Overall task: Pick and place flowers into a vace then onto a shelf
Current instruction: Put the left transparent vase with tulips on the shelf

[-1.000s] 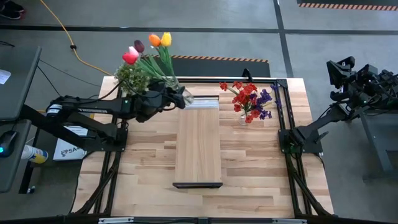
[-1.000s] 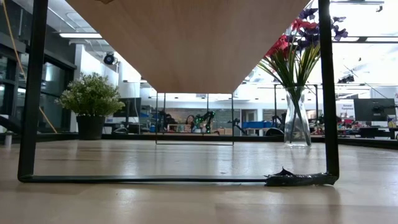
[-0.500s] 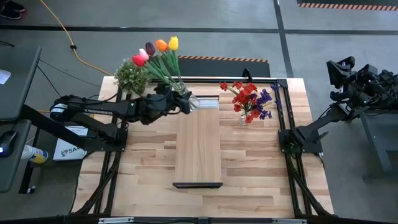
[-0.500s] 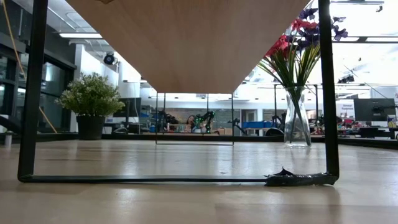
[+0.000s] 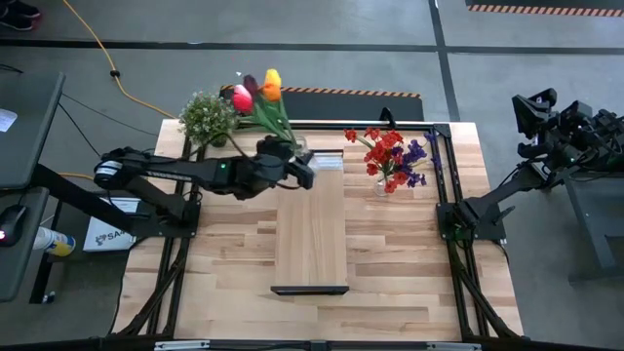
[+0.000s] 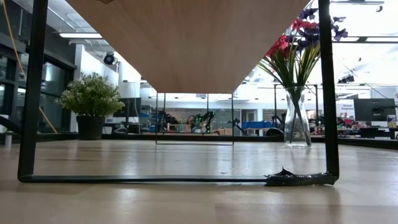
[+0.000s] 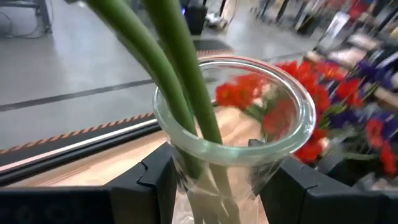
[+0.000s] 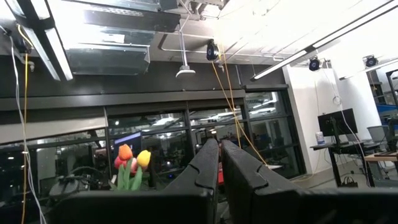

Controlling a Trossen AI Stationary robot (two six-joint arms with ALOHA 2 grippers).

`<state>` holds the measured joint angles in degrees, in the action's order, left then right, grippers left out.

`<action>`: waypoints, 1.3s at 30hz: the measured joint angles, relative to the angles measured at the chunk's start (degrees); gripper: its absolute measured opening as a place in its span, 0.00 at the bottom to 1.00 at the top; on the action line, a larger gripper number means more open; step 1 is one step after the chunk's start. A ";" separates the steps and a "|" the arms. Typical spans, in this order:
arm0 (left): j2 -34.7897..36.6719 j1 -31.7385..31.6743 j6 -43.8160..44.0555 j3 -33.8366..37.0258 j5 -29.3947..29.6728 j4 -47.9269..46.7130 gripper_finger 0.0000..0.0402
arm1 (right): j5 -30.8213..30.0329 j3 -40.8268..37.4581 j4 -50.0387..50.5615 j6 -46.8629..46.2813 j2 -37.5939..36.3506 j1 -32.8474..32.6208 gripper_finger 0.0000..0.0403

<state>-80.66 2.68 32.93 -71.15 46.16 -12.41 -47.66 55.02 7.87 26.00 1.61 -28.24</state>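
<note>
A bushy potted plant (image 5: 207, 118) stands at the table's (image 5: 234, 253) far left corner; an orange cable (image 5: 97, 49) crosses the floor.

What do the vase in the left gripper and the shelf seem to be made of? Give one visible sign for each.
Vase: probably clear glass, smooth and glossy; the stems show through its wall.
Shelf: apparently light wood, matte; faint lengthwise grain, with a black end bracket.

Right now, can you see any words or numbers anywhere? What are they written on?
"SA": the start of a word on the white box on the floor, left of the table; the rest is hidden.
Pale sign in the room behind, low view: too small to read.
Glass vase in the left hand: no writing shows.
</note>
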 joint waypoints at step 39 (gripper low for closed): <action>-11.42 3.76 5.95 -5.86 5.68 -13.77 0.52 | 0.22 0.00 0.27 0.00 0.00 0.01 0.03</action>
<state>-92.07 6.44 38.87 -77.01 51.84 -26.17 -47.44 55.02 8.14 26.00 1.61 -28.23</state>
